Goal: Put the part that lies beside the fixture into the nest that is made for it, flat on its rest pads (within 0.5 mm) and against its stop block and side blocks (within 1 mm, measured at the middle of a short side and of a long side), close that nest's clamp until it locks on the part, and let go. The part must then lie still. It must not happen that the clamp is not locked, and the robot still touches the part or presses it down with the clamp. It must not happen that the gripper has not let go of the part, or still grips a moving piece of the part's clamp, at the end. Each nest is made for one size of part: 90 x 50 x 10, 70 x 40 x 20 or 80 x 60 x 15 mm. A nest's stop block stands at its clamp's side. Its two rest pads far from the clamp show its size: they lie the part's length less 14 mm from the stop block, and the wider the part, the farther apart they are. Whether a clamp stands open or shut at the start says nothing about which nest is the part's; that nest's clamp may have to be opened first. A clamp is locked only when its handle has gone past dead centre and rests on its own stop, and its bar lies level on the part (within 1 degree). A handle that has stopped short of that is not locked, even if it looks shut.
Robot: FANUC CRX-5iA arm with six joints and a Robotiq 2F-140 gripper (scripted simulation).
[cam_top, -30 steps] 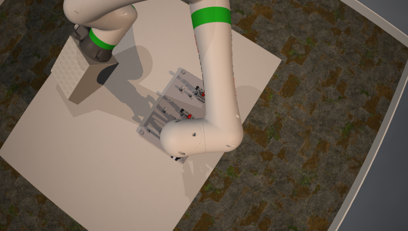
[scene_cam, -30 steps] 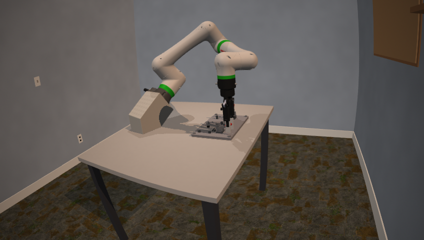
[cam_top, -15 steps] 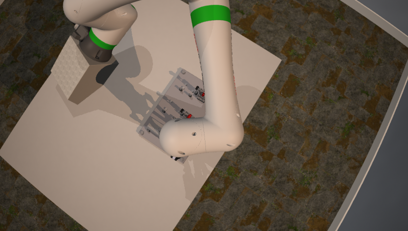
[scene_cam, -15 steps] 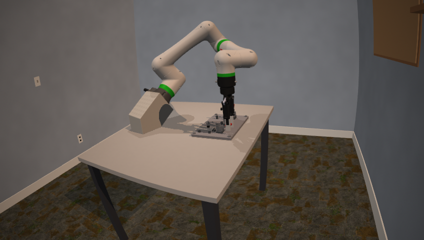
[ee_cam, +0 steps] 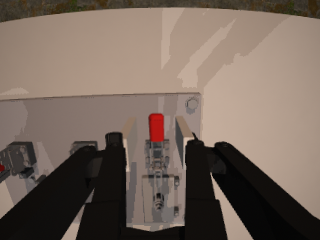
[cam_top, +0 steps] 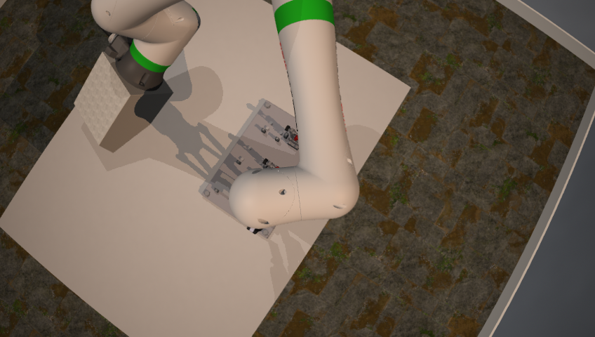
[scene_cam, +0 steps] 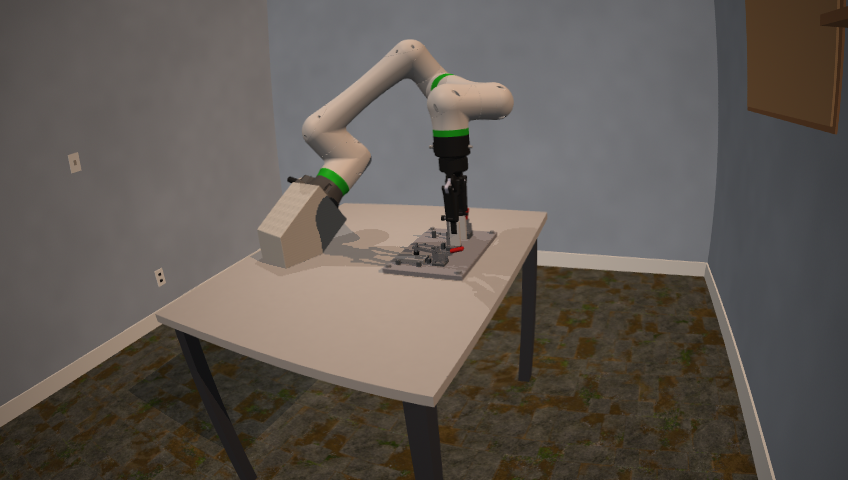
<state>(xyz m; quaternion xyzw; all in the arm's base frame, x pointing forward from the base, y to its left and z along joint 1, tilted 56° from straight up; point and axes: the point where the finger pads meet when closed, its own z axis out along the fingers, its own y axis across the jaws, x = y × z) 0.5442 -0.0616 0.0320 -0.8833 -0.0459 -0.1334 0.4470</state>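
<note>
The fixture plate [cam_top: 277, 114] [scene_cam: 479, 243] [ee_cam: 60, 115] lies on the table. In the wrist view a flat grey part [ee_cam: 149, 212] lies in the end nest, under the clamp's bar and spindle [ee_cam: 158, 200]. Two small side blocks show along its right edge. The clamp's red handle [scene_cam: 456, 249] [ee_cam: 156, 127] is low and points outward from the nest. Whether it rests on its stop cannot be told. My gripper [scene_cam: 457, 237] [ee_cam: 156, 128] is open around the handle, its pale fingertips one on each side with a gap to it. The part's seating on the pads is hidden.
Two other clamps [cam_top: 292, 137] [cam_top: 270, 163] stand on the plate; one [ee_cam: 21, 157] shows left in the wrist view, and a grey block is nearer. A bolt head [ee_cam: 192, 104] sits at the plate's corner. The arm hides much of the fixture in the top view.
</note>
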